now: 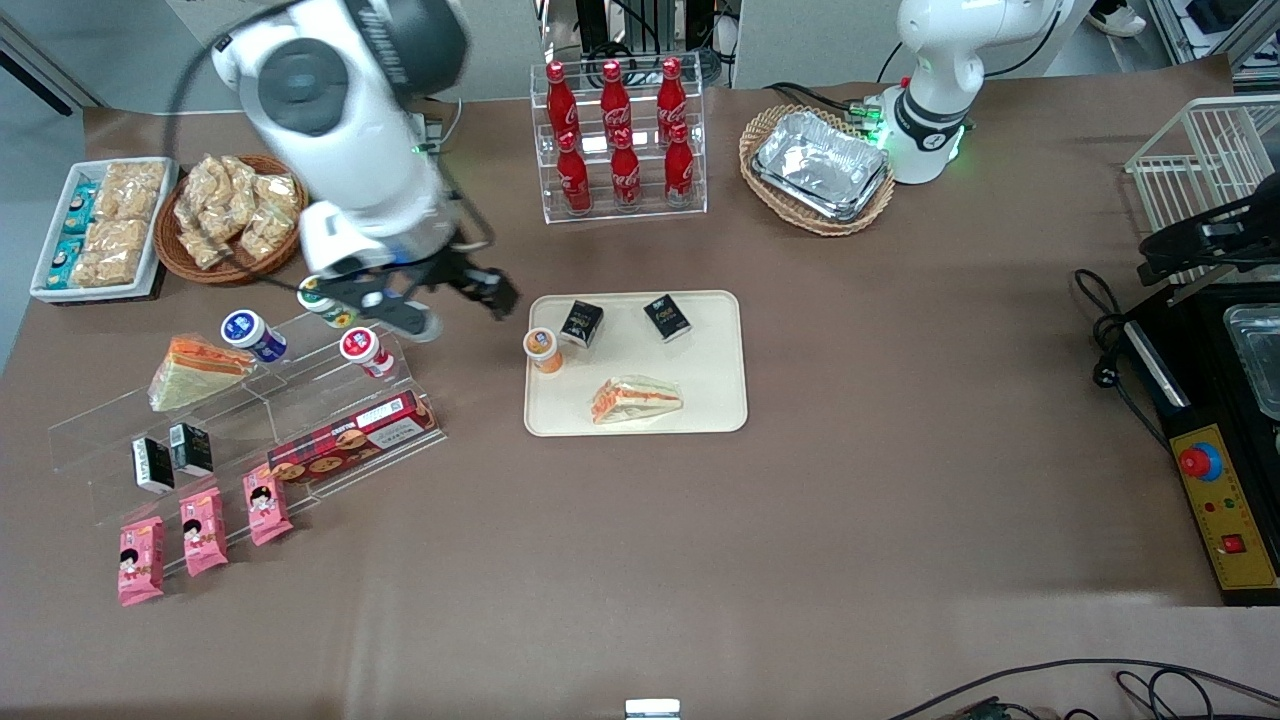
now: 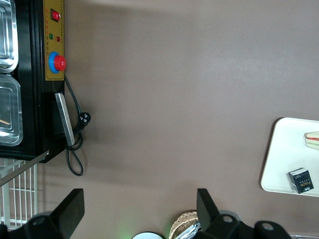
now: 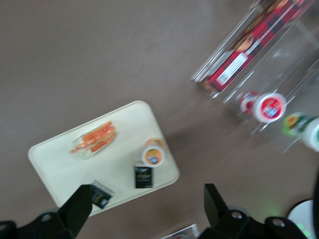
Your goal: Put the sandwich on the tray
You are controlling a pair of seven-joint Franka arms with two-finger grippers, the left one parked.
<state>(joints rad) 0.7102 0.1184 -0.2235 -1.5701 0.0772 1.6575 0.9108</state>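
Observation:
The sandwich (image 1: 636, 399), a slim wrapped wedge with orange-red filling, lies flat on the cream tray (image 1: 705, 415), on the part nearest the front camera. My right gripper (image 1: 465, 300) hangs open and empty above the table, between the acrylic shelf and the tray, apart from both. In the right wrist view the sandwich (image 3: 94, 139) rests on the tray (image 3: 57, 169), and the gripper (image 3: 147, 209) has its two dark fingers spread wide with nothing between them. The left wrist view shows the tray's edge (image 2: 281, 159) and a sliver of the sandwich (image 2: 313, 140).
An orange-lidded cup (image 1: 542, 348) and two black boxes (image 1: 581, 322) (image 1: 668, 316) share the tray. The acrylic shelf (image 1: 300, 400) holds a bigger sandwich (image 1: 195, 370), cups and a biscuit box (image 1: 350, 440). A cola bottle rack (image 1: 620, 140) and a basket of foil trays (image 1: 820, 165) stand farther back.

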